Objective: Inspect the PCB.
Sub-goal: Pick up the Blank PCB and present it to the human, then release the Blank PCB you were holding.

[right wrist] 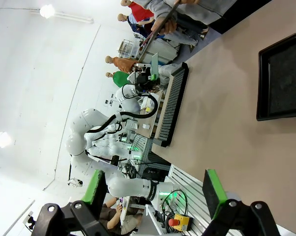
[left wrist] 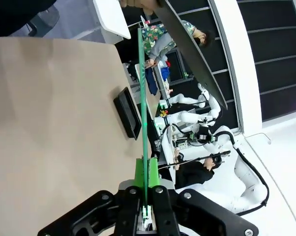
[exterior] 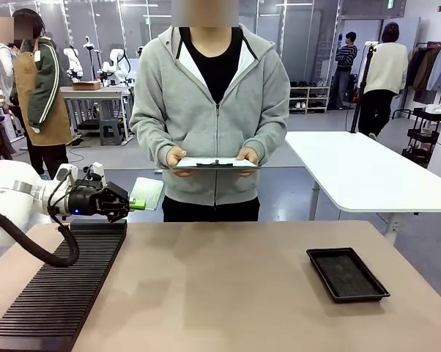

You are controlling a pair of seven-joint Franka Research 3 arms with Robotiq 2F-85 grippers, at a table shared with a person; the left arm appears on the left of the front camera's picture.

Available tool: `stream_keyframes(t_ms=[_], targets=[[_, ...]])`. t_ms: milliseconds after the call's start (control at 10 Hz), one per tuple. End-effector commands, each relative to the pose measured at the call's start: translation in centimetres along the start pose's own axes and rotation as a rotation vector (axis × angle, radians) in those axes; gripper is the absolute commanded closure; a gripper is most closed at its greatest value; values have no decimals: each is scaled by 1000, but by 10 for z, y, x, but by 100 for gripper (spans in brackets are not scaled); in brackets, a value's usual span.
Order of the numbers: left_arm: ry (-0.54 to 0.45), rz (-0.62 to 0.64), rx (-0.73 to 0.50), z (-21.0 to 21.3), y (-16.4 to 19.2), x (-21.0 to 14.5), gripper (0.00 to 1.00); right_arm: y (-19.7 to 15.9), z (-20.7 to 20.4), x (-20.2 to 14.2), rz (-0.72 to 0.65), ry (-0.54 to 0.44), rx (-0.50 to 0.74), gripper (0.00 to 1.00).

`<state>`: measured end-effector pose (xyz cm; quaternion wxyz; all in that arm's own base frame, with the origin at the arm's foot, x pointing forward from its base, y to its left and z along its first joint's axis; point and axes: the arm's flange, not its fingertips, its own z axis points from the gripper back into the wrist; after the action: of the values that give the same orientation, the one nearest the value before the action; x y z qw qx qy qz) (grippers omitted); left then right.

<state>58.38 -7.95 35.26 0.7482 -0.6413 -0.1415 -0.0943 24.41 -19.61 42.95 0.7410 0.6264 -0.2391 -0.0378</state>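
Your left gripper [exterior: 135,204] is clamped on one edge of the PCB [exterior: 147,193], held in the air near the far end of the rack [exterior: 59,293]. In the left wrist view the board runs edge-on between the pads [left wrist: 138,173]. Your right gripper [right wrist: 153,191] stands wide open, holding nothing. The person [exterior: 213,103] holds a clipboard [exterior: 215,163] in both hands. A tray [exterior: 347,273] lies on the table [exterior: 220,293], right side.

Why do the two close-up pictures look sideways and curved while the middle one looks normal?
Front view: level, evenly lit, sharp. Left wrist view: rolled sideways, PCB seen edge-on as a thin green line. Right wrist view: wide-angle bend, lamps glaring.
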Motion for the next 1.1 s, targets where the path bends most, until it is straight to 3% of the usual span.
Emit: stream_keyframes(t_ms=[0,400,500,1000], targets=[[-36,29,-43,0,11,13,97,2,1,1,10,-3,7,0],[-46,55,-107,3,13,18,97,2,1,1,10,-3,7,0],[-45,27,-29,-1,21,11,97,2,1,1,10,-3,7,0],[-45,27,-29,-1,21,11,97,2,1,1,10,-3,7,0]])
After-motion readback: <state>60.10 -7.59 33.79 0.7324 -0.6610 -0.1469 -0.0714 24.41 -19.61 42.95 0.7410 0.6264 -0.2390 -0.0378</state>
